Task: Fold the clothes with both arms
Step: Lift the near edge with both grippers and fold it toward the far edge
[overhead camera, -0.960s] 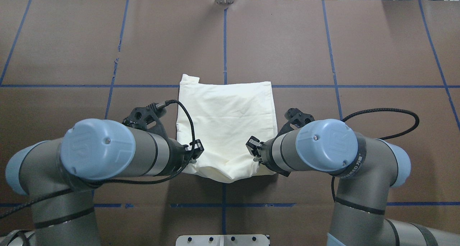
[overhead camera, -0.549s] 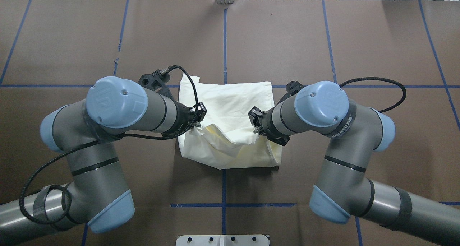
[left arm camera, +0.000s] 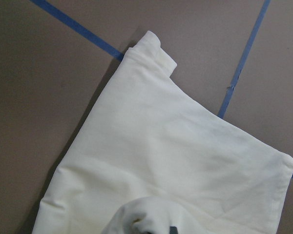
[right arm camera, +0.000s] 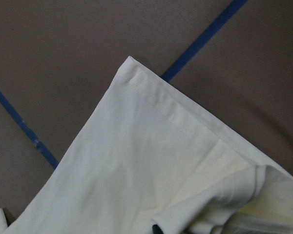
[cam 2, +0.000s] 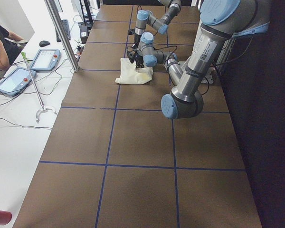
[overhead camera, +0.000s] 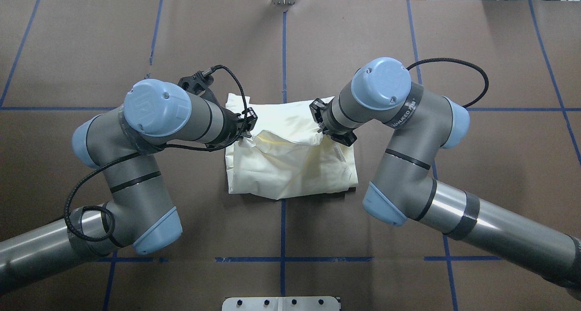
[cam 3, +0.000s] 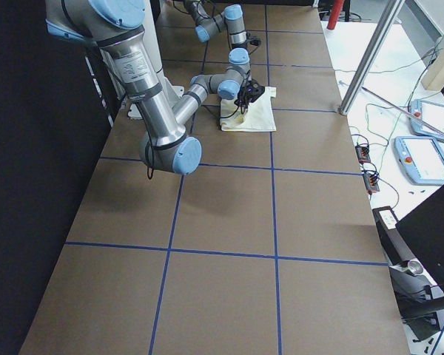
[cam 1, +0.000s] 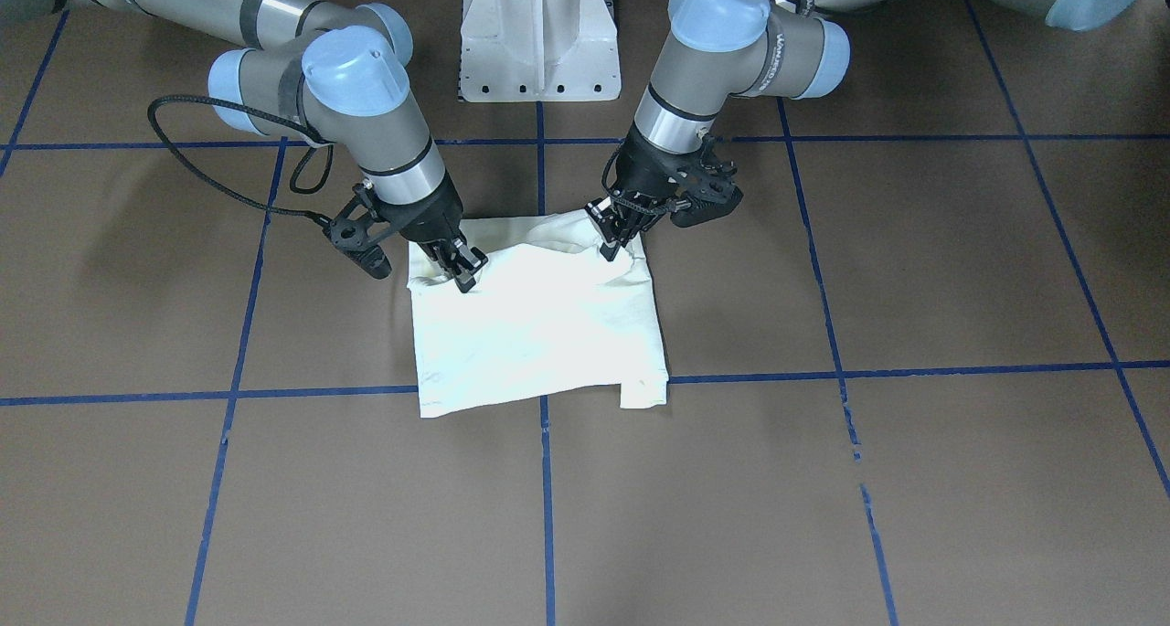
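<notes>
The cream T-shirt (overhead camera: pixel 290 175) lies mid-worktop (overhead camera: pixel 408 52), its near hem now carried farther over itself toward the far edge than half a second ago. The left claw (overhead camera: pixel 247 128) and right claw (overhead camera: pixel 321 120) have both advanced, each closed tight, pinching a corner of that lifted hem.

Robotics lab: tape-gridded test table (overhead camera: pixel 363 52), teach pendants (cam 2: pixel 45 59) alongside.

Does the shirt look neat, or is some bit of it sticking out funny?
Not quite neat. On the shirt, one corner pokes out past the straight far edge, on the robot's left side. The layer pinched between the left gripper and the right gripper is wrinkled, not flat.
</notes>
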Action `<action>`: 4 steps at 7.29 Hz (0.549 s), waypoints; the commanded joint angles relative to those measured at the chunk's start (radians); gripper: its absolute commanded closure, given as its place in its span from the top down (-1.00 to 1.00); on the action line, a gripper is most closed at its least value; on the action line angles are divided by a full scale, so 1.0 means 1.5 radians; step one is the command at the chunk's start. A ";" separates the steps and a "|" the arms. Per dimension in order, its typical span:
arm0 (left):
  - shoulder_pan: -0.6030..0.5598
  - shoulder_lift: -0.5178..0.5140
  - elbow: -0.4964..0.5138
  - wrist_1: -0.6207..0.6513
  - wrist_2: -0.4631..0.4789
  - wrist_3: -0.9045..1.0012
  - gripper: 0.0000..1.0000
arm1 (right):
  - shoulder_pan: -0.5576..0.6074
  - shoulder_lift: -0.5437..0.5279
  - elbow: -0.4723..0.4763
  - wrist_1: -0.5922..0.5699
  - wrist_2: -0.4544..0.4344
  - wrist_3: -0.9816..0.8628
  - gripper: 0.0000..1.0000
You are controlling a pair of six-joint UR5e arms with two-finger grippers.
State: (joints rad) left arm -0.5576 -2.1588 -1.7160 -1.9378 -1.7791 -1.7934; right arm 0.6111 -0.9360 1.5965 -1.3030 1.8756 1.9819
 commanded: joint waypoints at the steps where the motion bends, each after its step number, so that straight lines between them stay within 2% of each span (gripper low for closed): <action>1: -0.010 -0.014 0.033 -0.017 0.001 0.012 -1.00 | 0.022 0.044 -0.120 0.089 0.001 -0.001 -1.00; 2: -0.020 -0.019 0.053 -0.018 0.002 0.015 -1.00 | 0.033 0.046 -0.143 0.108 0.003 -0.001 -1.00; 4: -0.027 -0.018 0.102 -0.071 0.003 0.016 -1.00 | 0.062 0.052 -0.149 0.107 0.032 -0.006 -1.00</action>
State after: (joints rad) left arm -0.5918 -2.1856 -1.6040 -2.0048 -1.7756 -1.7708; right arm 0.6780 -0.8628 1.3864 -1.1504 1.8982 1.9777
